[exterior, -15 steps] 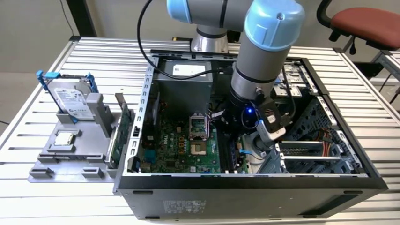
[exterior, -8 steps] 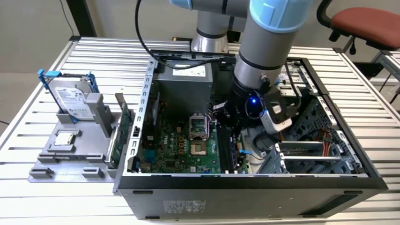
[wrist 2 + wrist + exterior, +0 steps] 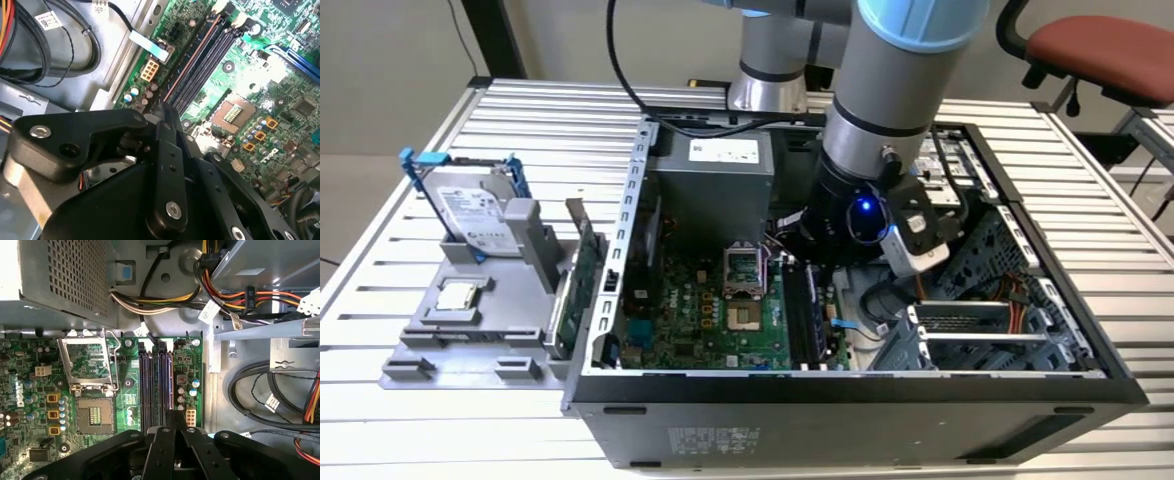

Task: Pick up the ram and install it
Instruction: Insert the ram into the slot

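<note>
While the ram point(image 3: 171, 385) stands edge-on in the motherboard point(image 3: 131, 399) | jaws clamped on its end

— Work surface?
— Slatted aluminium table point(image 3: 480, 130) of ribbed profiles, spanning the exterior view. Noted.
— Seating?
— Red-cushioned office chair point(image 3: 1101, 50) on a black frame, at one o'clock beyond the table.
— Walls, floor?
— Pale beige wall point(image 3: 387, 40) at eleven o'clock; a dark upright post point(image 3: 496, 38) against it. Lighting even.
</note>
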You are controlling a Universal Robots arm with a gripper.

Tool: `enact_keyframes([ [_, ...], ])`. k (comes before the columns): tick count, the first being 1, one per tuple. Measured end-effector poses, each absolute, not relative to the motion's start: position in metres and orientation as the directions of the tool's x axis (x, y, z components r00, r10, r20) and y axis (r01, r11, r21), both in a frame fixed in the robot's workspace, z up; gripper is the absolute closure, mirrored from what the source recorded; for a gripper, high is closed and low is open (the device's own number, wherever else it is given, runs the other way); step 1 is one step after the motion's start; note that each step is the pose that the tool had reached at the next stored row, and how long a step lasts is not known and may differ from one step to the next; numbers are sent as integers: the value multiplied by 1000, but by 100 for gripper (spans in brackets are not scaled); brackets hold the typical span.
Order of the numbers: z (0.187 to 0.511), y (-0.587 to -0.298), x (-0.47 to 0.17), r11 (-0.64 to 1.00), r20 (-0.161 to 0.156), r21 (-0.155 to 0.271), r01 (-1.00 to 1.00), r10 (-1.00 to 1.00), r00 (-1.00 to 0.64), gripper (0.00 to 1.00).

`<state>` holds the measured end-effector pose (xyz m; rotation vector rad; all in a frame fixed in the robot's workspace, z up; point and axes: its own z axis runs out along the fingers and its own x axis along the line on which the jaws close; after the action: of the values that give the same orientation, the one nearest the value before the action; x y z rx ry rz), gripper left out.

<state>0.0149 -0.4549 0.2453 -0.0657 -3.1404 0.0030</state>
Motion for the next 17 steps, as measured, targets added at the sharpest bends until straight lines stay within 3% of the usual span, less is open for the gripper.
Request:
enact_keyframes([
  [11,246,-455,15,999,1,-2,40,40,-999,100],
  [17,246,-455,15,998,1,-2,-65,-65,-998,100],
])
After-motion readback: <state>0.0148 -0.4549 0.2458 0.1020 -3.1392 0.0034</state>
